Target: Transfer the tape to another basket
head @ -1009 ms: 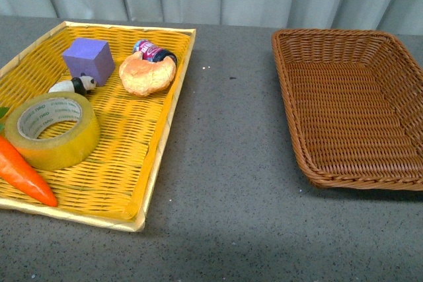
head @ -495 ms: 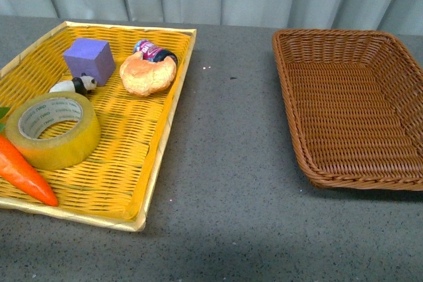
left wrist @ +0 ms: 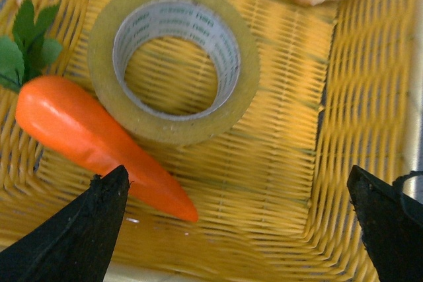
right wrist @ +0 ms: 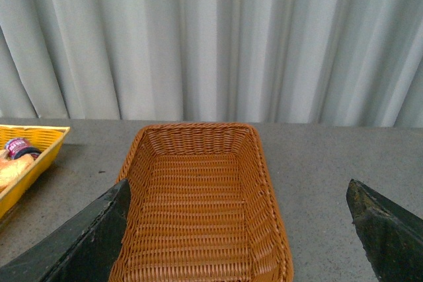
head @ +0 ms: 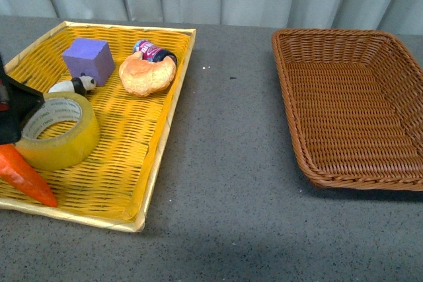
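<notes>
The tape (head: 56, 130), a wide yellowish roll with a white printed core, lies flat at the near left of the yellow tray (head: 158, 130). The left wrist view shows it (left wrist: 172, 130) from above. My left gripper (left wrist: 236, 173) is open and empty, above the tray just short of the roll. One of its black fingers (head: 16, 100) shows at the left edge of the front view, over the roll's left side. The brown wicker basket (head: 294, 97) stands empty on the right. My right gripper (right wrist: 238, 186) is open and empty, facing the basket (right wrist: 198, 138).
An orange carrot (head: 26, 176) lies against the tape's near side, also in the left wrist view (left wrist: 86, 137). A purple cube (head: 88, 59), a panda toy (head: 74, 85), a croissant (head: 147, 74) and a small jar (head: 153, 51) sit further back. Grey tabletop (head: 231, 150) separates tray and basket.
My left gripper's black finger has come into the front view at the left edge, over the tape. The tape and the other objects have not moved.
</notes>
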Motion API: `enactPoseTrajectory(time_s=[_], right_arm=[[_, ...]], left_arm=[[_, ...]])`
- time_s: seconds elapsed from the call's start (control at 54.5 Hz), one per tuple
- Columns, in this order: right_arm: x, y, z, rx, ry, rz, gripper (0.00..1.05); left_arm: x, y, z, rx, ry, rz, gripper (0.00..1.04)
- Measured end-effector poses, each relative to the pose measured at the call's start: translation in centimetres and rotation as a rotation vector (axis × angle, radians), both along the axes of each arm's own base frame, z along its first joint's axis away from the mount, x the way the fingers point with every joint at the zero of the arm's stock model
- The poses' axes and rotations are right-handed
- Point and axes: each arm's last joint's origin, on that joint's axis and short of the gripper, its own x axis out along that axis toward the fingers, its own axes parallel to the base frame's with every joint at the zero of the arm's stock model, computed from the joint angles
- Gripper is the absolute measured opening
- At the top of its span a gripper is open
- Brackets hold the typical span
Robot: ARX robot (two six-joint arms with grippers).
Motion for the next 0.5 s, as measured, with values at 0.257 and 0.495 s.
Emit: enactPoseTrajectory(time_s=[0.257, 0.495], right_arm=[[0.0, 0.0, 0.0, 0.0, 0.0, 0.0, 0.96], [0.0, 0.0, 0.0, 0.0, 0.0, 0.0, 0.96]], left_arm=[[1.6, -0.5, -1.4, 0.002, 0.147, 0.096, 0.98], [3.9, -1.3, -2.7, -0.014, 0.288, 0.287, 0.98]])
